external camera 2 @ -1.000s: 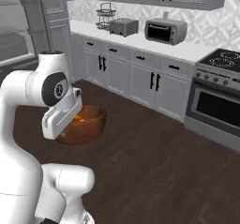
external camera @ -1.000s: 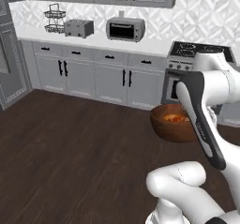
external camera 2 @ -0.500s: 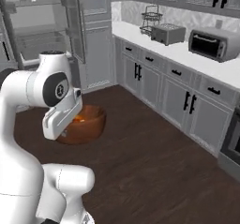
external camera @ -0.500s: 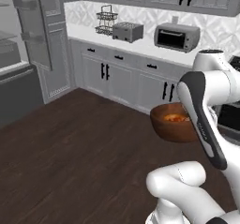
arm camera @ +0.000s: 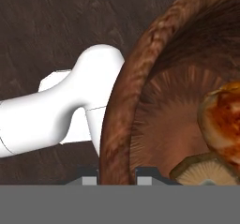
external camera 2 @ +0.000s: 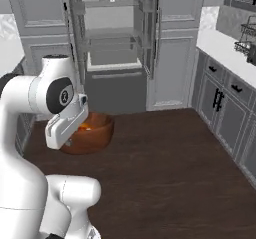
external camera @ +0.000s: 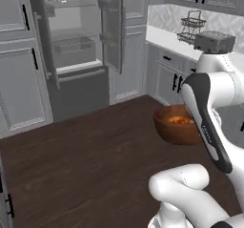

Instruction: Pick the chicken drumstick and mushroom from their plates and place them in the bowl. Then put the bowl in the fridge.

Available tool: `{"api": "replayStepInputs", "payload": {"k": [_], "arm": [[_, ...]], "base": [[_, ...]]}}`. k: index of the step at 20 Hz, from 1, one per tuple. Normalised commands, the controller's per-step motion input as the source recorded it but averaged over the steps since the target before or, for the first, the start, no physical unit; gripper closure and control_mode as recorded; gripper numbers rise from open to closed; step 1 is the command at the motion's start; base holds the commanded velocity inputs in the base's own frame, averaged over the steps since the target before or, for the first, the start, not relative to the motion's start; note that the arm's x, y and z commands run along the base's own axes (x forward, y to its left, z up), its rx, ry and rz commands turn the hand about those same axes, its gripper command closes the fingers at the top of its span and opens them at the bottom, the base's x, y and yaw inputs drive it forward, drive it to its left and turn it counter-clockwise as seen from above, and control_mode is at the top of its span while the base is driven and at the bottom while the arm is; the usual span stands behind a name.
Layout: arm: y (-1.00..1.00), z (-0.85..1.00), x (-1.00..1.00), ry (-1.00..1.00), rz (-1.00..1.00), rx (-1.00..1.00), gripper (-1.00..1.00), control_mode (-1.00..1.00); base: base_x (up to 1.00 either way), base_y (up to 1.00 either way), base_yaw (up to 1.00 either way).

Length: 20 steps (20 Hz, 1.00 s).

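Hand view: the two-finger gripper (arm camera: 117, 177) is clamped on the ribbed rim of the round, deep reddish-brown bowl (arm camera: 154, 101), one dark fingertip outside the wall and one inside. Within the bowl, the golden-orange roasted chicken drumstick (arm camera: 222, 120) lies at three o'clock, and the small tan-beige mushroom (arm camera: 206, 171) sits at five o'clock, apparently touching it, though the frame edge cuts both off. In the left base view the bowl (external camera: 175, 126) hangs above the dark wooden floor (external camera: 76, 160), beside the white arm. The tall grey fridge (external camera: 74, 50) stands open at eleven o'clock, well apart from the bowl, its glass shelves and translucent drawer (external camera 2: 112, 50) visible in the right base view.
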Motion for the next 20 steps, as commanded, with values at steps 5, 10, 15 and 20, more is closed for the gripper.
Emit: {"api": "replayStepInputs", "payload": {"k": [5,10,15,20], "arm": [[0.00,0.00,0.00,0.00,0.00,0.00,1.00,1.00],[0.00,0.00,0.00,0.00,0.00,0.00,1.00,1.00],[0.00,0.00,0.00,0.00,0.00,0.00,1.00,1.00],[0.00,0.00,0.00,0.00,0.00,0.00,1.00,1.00]], "base": [[0.98,-0.10,0.73],[0.79,-0.69,0.29],[0.98,-0.78,0.01],[1.00,-0.32,0.12]]}}
